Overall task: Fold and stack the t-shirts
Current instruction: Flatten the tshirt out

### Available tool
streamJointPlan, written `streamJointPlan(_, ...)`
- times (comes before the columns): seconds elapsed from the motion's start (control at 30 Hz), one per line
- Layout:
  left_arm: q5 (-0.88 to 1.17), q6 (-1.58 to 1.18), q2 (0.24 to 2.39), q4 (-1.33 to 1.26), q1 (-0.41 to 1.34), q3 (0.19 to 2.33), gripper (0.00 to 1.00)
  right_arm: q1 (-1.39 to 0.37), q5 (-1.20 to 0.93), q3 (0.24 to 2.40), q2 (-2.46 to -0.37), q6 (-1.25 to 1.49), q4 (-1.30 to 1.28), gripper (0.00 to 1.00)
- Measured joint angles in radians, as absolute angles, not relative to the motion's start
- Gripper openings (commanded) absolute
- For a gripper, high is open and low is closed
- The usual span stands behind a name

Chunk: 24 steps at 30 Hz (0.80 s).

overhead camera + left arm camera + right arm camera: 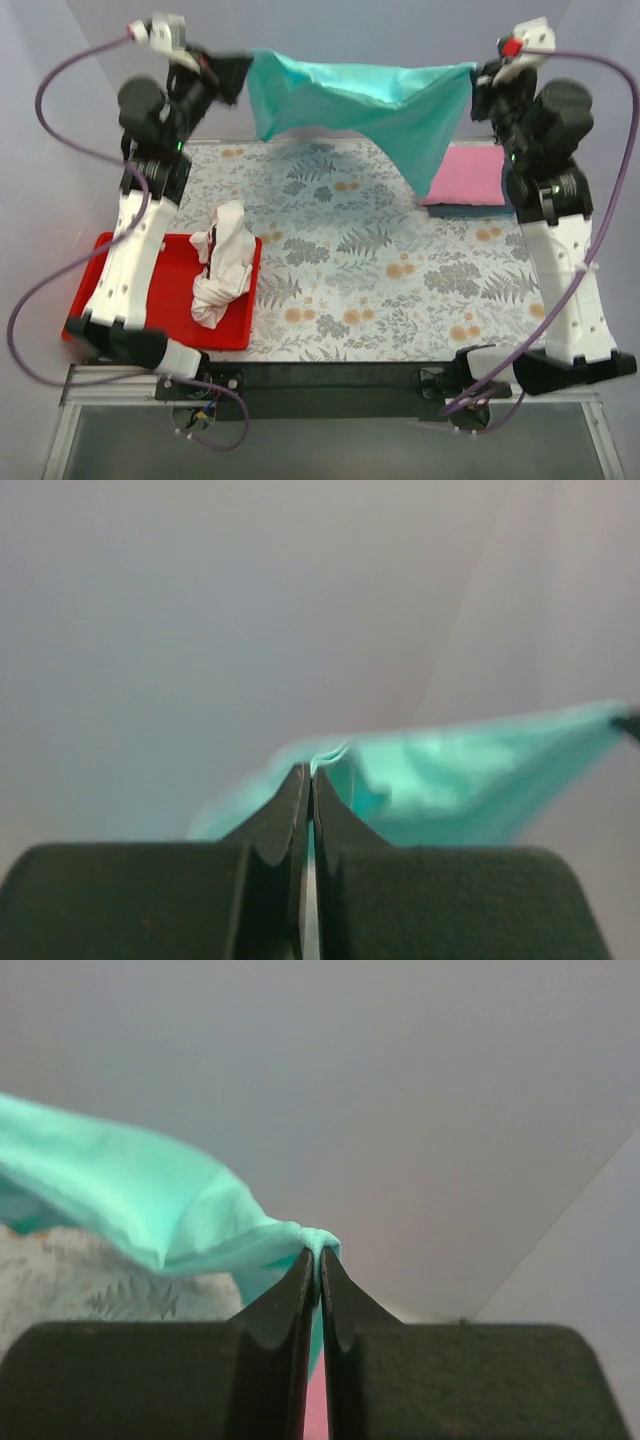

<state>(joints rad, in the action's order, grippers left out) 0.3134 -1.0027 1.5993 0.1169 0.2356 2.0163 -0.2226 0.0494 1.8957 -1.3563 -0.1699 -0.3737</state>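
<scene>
A teal t-shirt (360, 100) hangs stretched in the air across the far side of the table. My left gripper (243, 72) is shut on its left corner, my right gripper (476, 75) on its right corner. The cloth sags lower on the right, over a folded pink t-shirt (468, 176) that lies on a dark blue-grey one (470, 211). A crumpled white t-shirt (222, 262) sits in the red tray (232, 322). In the left wrist view the teal t-shirt (450, 780) runs out from the closed left gripper (311, 773). The right wrist view has the right gripper (320, 1253) pinching a bunched teal t-shirt (150, 1200) corner.
The table wears a floral cloth (370, 270). The red tray is at the near left beside the left arm's base. Grey walls close off the back and sides. Cables loop from both wrists outward.
</scene>
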Motion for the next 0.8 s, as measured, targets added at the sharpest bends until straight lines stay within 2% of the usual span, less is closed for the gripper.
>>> streamJointPlan(0.07,0.336,-1.01,1.399,0.012,0.237,1.692,0.0,-0.223,0.03,1.724,-1.255,-0.184,-0.257,0.01)
streamJointPlan(0.13,0.349,-1.035,1.108,0.02,0.241,1.251,0.0,-0.222,0.004,1.393,-1.093,-0.192,-0.245,0.01)
streamJointPlan(0.23,0.3,-1.133,0.924,-0.027,0.271,0.824,0.0,-0.223,-0.031,1.097,-1.049,-0.15,-0.246,0.01)
streamJointPlan(0.33,0.267,-1.186,0.854,0.031,0.277,0.6,0.0,-0.235,-0.04,0.875,-0.974,-0.094,-0.258,0.01)
streamJointPlan(0.43,0.24,-1.226,0.798,0.112,0.285,0.53,0.0,-0.253,-0.053,0.761,-0.858,-0.036,-0.374,0.01)
streamJointPlan(0.57,0.229,-1.259,0.729,0.121,0.304,0.56,0.0,-0.271,-0.062,0.803,-0.776,0.008,-0.413,0.01)
streamJointPlan(0.8,0.216,-1.275,0.832,0.16,0.452,0.612,0.01,-0.28,-0.032,0.855,-0.778,0.035,-0.539,0.01)
